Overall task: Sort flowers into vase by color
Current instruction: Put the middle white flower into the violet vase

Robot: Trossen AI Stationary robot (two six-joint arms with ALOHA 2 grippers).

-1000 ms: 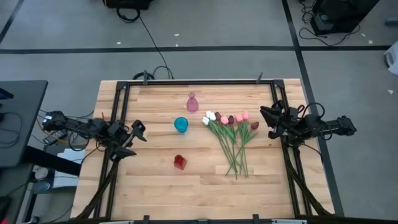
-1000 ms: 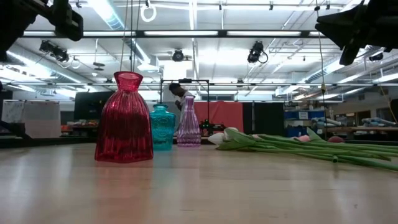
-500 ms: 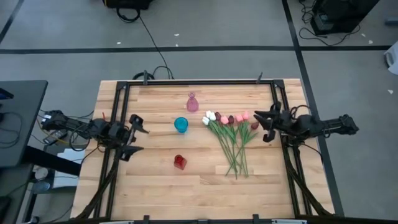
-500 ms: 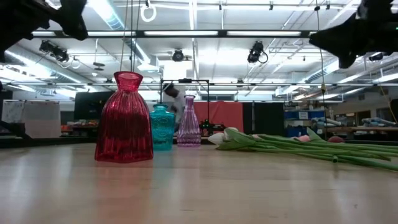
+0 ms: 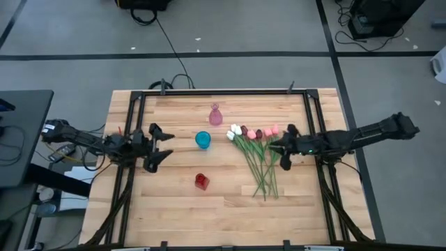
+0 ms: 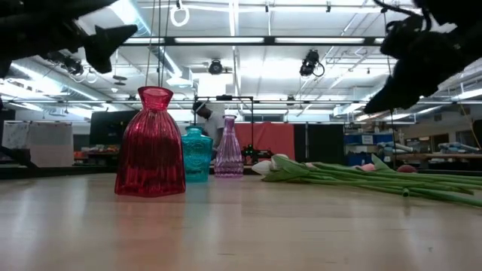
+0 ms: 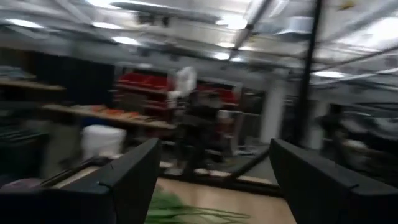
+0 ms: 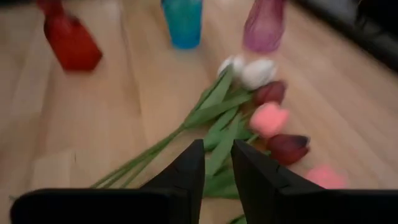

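We see right gripper (image 5: 284,152) just beside flowers (image 5: 259,155), fingers (image 8: 186,168) narrowly parted, grasping nothing, tulip heads just ahead of tips. Flowers lie flat on table (image 5: 174,206). We see left gripper (image 5: 159,146) with fingers (image 7: 134,171) spread wide, empty, raised, aimed toward flowers.

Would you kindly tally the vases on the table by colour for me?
Red vase: 1
Blue vase: 1
Pink vase: 1
Total: 3
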